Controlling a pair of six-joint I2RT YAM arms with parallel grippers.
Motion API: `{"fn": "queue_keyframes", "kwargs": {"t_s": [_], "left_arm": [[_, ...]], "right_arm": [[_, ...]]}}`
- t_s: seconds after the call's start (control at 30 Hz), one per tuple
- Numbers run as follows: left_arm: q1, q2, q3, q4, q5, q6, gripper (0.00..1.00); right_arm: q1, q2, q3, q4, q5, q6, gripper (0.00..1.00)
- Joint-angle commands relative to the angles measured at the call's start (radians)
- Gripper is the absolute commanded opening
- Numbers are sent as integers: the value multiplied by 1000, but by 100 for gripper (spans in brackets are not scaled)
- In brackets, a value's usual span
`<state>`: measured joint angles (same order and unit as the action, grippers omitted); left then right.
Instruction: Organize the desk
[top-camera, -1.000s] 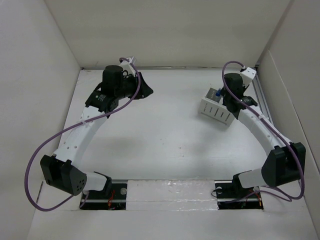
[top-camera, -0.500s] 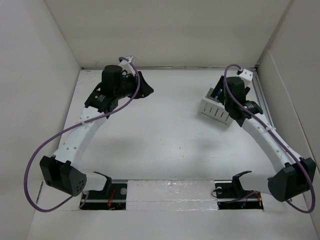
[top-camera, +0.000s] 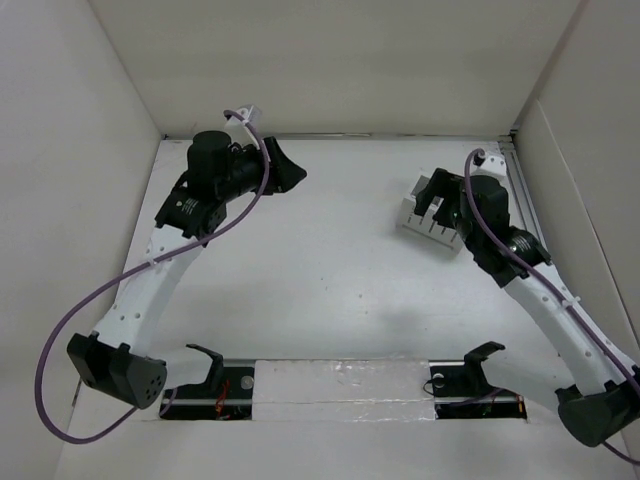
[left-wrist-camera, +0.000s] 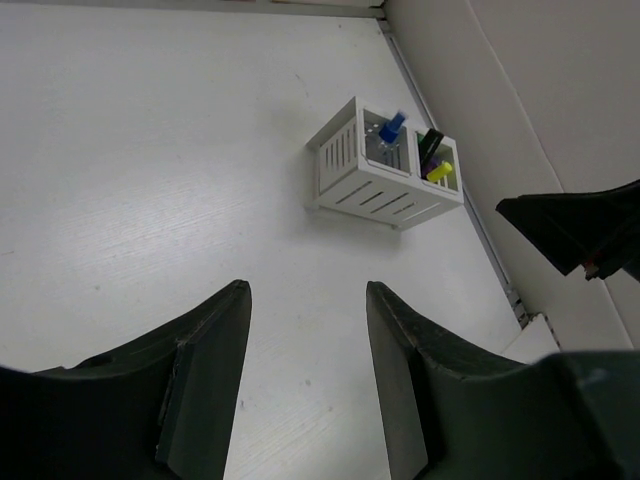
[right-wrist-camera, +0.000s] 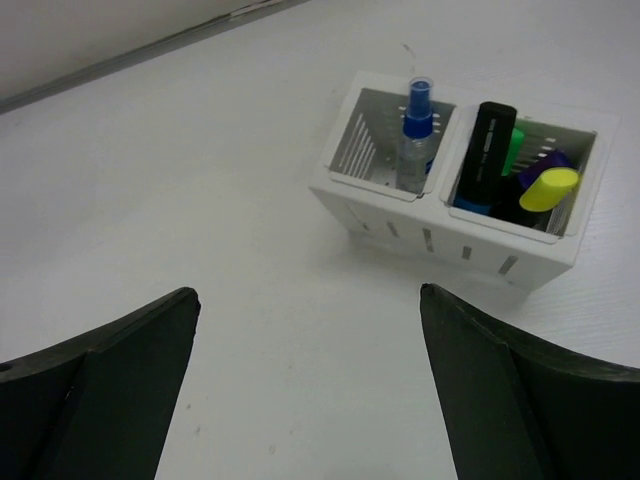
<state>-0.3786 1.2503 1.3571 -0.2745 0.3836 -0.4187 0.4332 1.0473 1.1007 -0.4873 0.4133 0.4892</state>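
Note:
The desk (top-camera: 330, 270) is a large matte white tabletop. A small white slotted organiser box (top-camera: 428, 222) stands at its back right. It holds a blue-capped spray bottle (right-wrist-camera: 415, 140) in one compartment and a black marker (right-wrist-camera: 487, 150) and a yellow-capped highlighter (right-wrist-camera: 548, 188) in the other. My right gripper (top-camera: 440, 200) hovers open and empty just above and beside the box (right-wrist-camera: 450, 240); its jaws (right-wrist-camera: 308, 292) frame bare desk. My left gripper (top-camera: 290, 172) is open and empty at the back left, over bare desk (left-wrist-camera: 305, 290), with the box (left-wrist-camera: 370, 195) far ahead of it.
White walls enclose the desk on the left, back and right. A metal rail (top-camera: 522, 190) runs along the right edge beside the box. A glossy strip (top-camera: 340, 385) lies along the near edge between the arm bases.
My right arm has risen a little and turned near the organiser, and its gripper now sits beside the box. My left arm has shifted slightly left, still open.

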Motion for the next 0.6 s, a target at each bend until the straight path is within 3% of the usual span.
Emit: {"fn": "queue_keyframes", "kwargs": {"t_s": [0.0,0.1,0.17,0.2,0.23,0.3,0.33,0.57], "left_arm": [[-3,-66,4,58,3,-37,46],[-3,-109,-18,83,-15,-69,47],[-3,-141,-35,86,-44,-84,48],[-3,-155,-42,87,-55,-84,48],[-3,-164,-49,87,-84,-89,48],[-3,-205,-76,90,-113,-94,49],[-3,-216,-88,92,-138,-97,49],[-3,-313,-208,63,-236,-141,49]], "right_arm": [[39,-78,-15,4,-85,-15,96],[108,-156,-56,10,-148,-18,81],[137,-217,-102,13,-207,-14,61],[151,-239,-116,9,-229,-6,45],[179,-278,-142,-11,-249,6,20],[205,-319,-169,-39,-295,23,5],[226,-337,-185,-66,-310,28,0],[245,-451,-265,-233,-311,110,0]]}}
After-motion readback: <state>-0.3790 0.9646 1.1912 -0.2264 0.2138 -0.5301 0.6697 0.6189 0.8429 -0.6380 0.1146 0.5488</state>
